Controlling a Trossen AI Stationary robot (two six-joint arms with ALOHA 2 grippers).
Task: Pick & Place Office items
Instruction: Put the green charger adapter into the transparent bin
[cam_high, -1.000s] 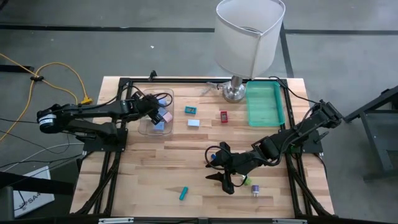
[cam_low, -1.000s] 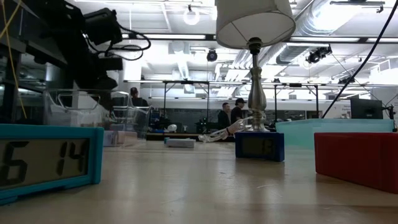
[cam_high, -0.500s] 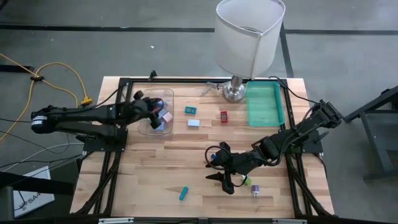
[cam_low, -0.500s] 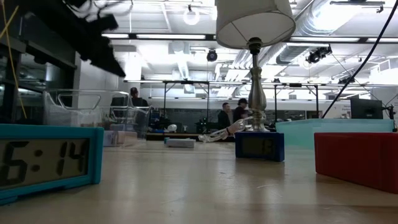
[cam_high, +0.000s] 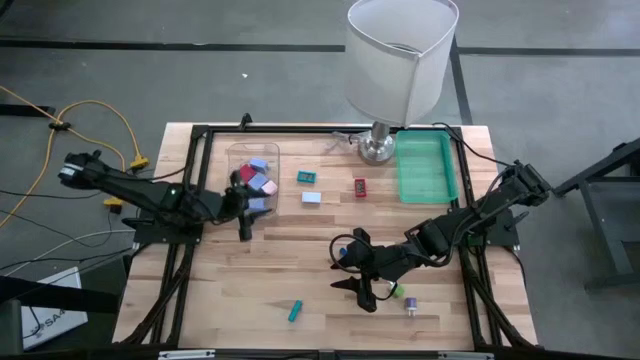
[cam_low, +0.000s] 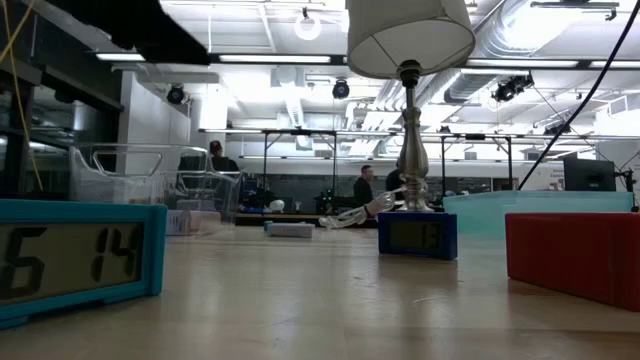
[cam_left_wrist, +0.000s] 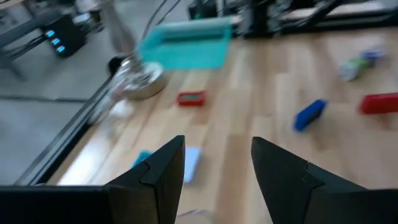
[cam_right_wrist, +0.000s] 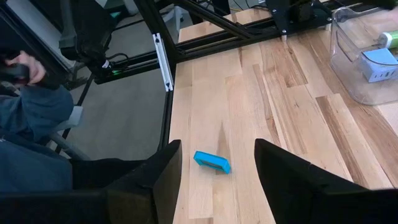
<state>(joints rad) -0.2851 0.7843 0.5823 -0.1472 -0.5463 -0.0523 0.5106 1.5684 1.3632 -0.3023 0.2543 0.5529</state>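
Lying nearest the front edge of the desk (cam_high: 250, 280), a teal piece (cam_high: 295, 311) was recorded flat on the wood, with a small purple-and-white piece (cam_high: 411, 307) further to the right. Just behind these, the right gripper (cam_high: 362, 290) was found high over the desk, its fingers (cam_right_wrist: 287, 180) apart and nothing between them; a green bit (cam_high: 394, 291) was noted just beside it.

Further back on the left, the left gripper (cam_high: 244, 212) was observed at the front edge of the clear bin (cam_high: 232, 152), fingers (cam_left_wrist: 281, 180) parted with nothing held. Inside that bin, light blue, red and pink pieces (cam_high: 258, 183) were seen heaped together.

Beyond mid-desk, a light blue block (cam_high: 312, 197), a teal clock piece (cam_high: 307, 177) and a red piece (cam_high: 360, 186) were logged in a loose row, apart from one another. At the far right, the green tray (cam_high: 426, 170) was noted beside the lamp (cam_high: 398, 60), whose base stood at the rear edge.
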